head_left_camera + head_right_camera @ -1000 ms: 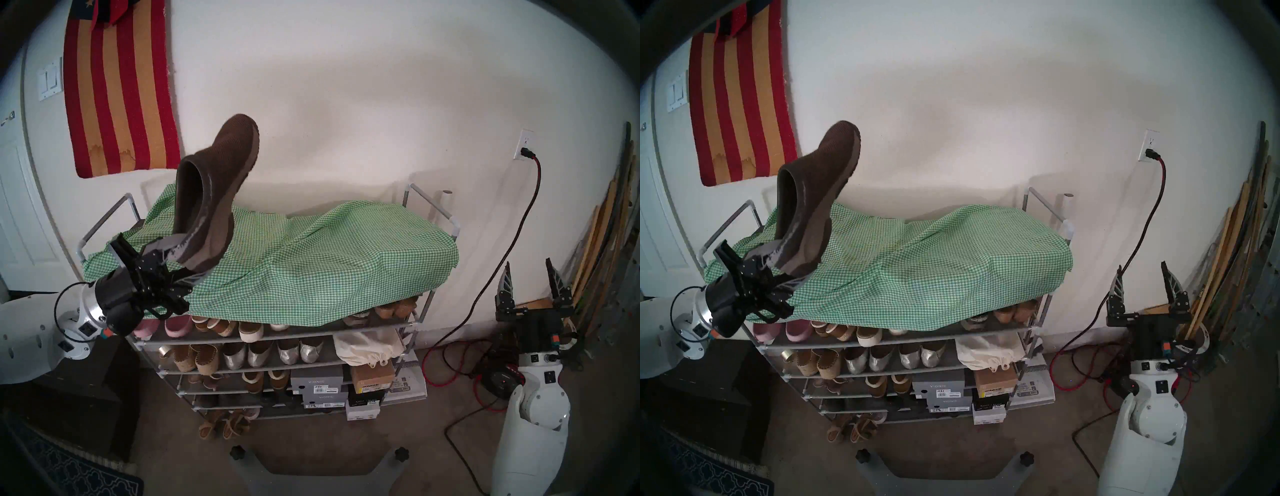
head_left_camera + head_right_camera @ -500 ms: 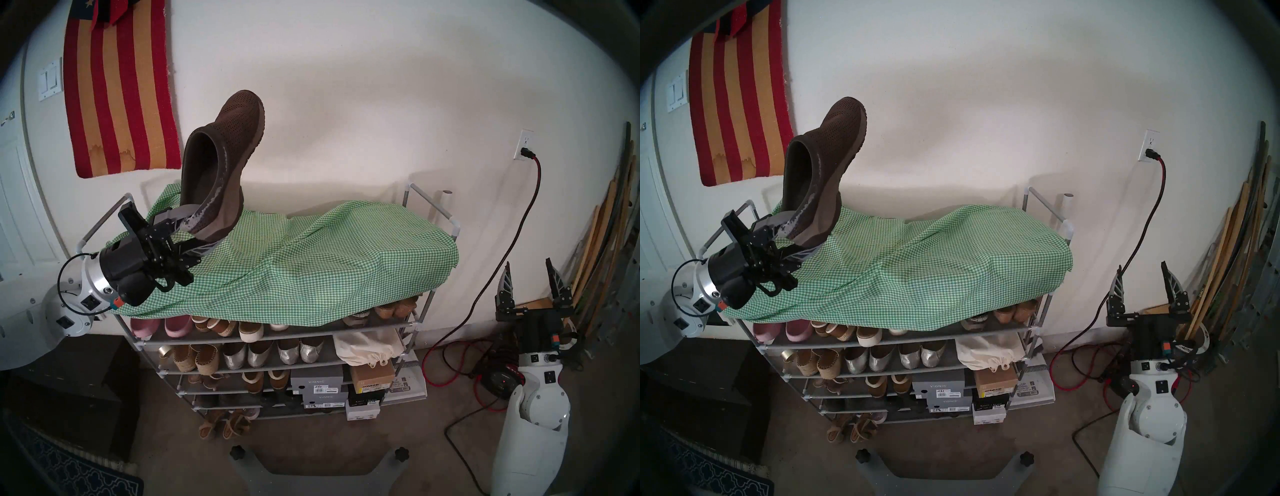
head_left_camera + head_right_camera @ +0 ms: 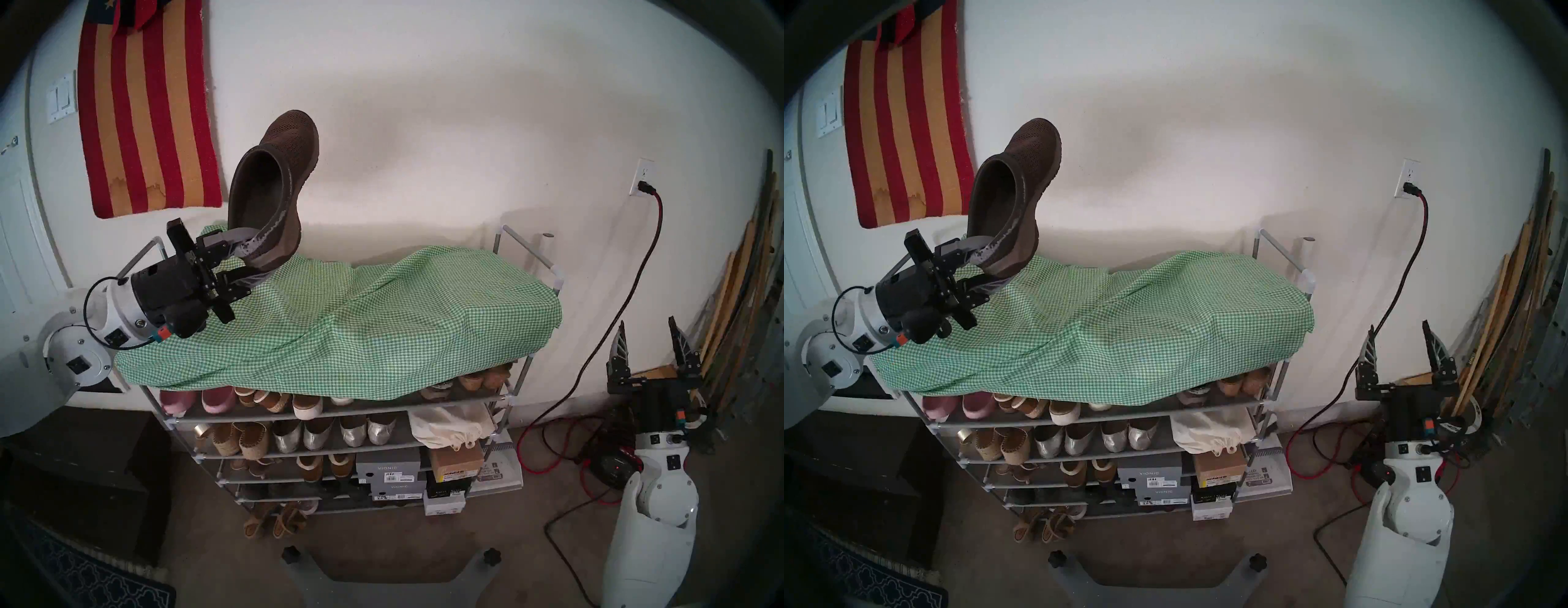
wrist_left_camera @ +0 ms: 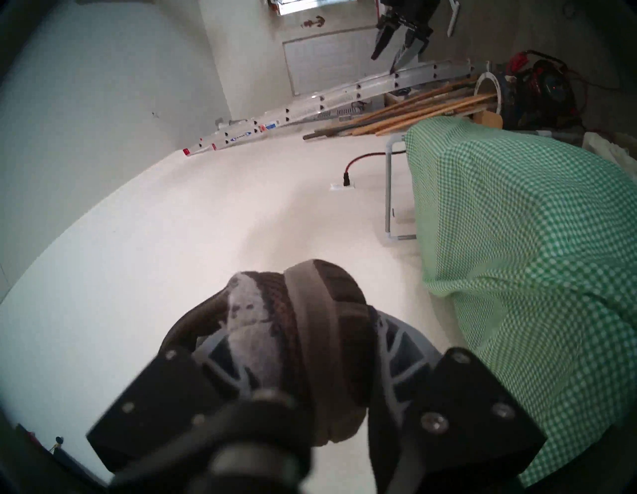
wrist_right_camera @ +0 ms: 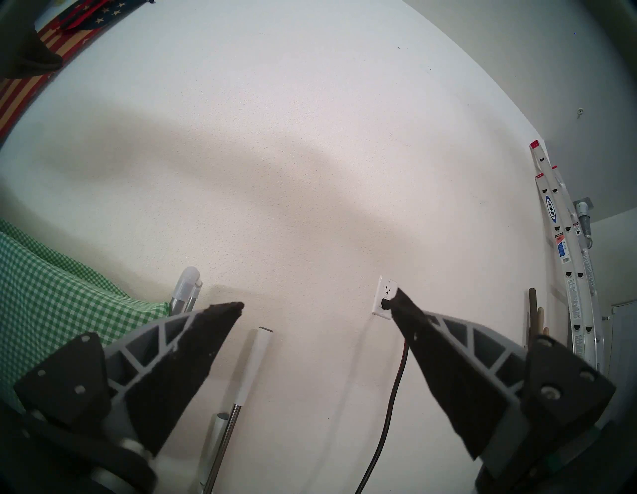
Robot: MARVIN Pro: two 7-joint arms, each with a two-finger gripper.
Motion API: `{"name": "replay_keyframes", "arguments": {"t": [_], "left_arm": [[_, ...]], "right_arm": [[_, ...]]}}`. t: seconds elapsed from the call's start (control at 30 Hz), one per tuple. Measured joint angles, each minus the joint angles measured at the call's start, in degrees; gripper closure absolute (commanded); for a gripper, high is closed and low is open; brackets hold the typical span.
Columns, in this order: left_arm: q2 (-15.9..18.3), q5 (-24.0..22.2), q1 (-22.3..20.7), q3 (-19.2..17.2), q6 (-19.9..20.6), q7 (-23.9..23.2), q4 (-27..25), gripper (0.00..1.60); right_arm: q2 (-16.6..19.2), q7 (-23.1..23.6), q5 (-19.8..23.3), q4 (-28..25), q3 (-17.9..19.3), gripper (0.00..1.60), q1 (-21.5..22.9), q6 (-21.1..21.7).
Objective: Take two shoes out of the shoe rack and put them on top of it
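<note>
Left gripper [image 3: 246, 261] clamped the brown clog [image 3: 271, 191] by its heel, toe towards 12 o'clock, above the shoe rack [image 3: 526, 254]; right gripper [image 3: 649, 339] gaped empty at 3 o'clock.

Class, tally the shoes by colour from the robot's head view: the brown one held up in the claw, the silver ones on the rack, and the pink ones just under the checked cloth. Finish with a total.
Brown clog, gripped at its heel by the left claw: 1
Silver flats: 4
Pink shoes: 2
Total: 7
</note>
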Motion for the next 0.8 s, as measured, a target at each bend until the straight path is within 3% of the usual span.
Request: {"name": "replay_keyframes", "arguments": {"t": [0.37, 0.8], "left_arm": [[-0.05, -7.76, -0.68, -0.80, 7.20, -13.67, -2.61, 1.60], [-0.09, -20.63, -2.08, -2.39, 17.76, -28.99, -5.56, 1.60]], "right_arm": [[0.00, 0.00, 0.00, 0.00, 0.00, 0.00, 0.00, 0.00], [0.00, 0.00, 0.00, 0.00, 0.00, 0.00, 0.00, 0.00]]}}
